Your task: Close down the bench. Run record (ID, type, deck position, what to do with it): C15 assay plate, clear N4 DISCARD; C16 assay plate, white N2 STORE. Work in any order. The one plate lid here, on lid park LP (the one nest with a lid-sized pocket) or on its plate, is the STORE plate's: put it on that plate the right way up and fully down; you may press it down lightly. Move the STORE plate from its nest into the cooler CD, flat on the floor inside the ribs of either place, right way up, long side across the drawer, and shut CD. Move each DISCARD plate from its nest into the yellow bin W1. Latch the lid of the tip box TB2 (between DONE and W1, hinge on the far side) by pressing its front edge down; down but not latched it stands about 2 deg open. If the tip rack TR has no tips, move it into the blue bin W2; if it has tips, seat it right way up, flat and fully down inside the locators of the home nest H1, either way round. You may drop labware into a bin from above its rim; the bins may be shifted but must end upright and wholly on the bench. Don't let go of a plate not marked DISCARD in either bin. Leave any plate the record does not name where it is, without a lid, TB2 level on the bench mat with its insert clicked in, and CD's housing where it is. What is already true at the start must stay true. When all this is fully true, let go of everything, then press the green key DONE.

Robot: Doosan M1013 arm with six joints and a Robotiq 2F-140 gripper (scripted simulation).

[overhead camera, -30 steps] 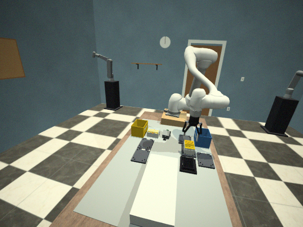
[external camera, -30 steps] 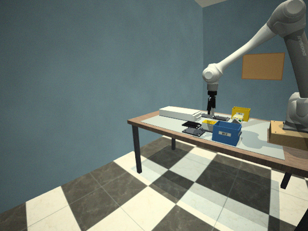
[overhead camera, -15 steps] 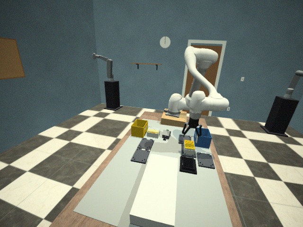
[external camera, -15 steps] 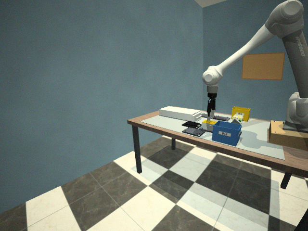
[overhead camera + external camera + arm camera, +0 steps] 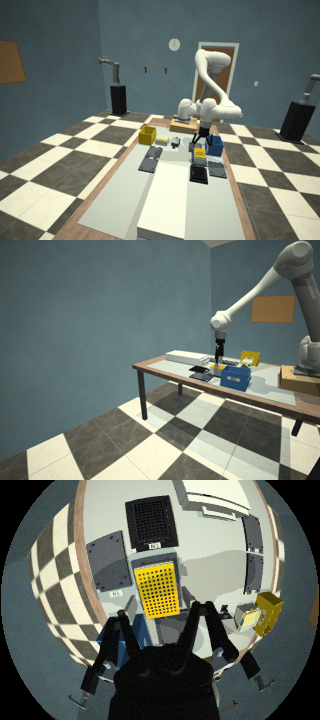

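Yellow tips fill the rack [image 5: 200,153] beside the blue bin [image 5: 215,147]; the empty gripper [image 5: 202,141] hangs above, fingers apart.

My tip rack TR [image 5: 200,153], a pale box topped with a full yellow grid of tips, sits upright and flat beside the blue bin W2 [image 5: 215,147]. The yellow bin W1 [image 5: 147,135] stands upright at the opposite side, with tip box TB2 [image 5: 162,140] just beside it. The white cooler CD [image 5: 165,198] lies along the bench centre.
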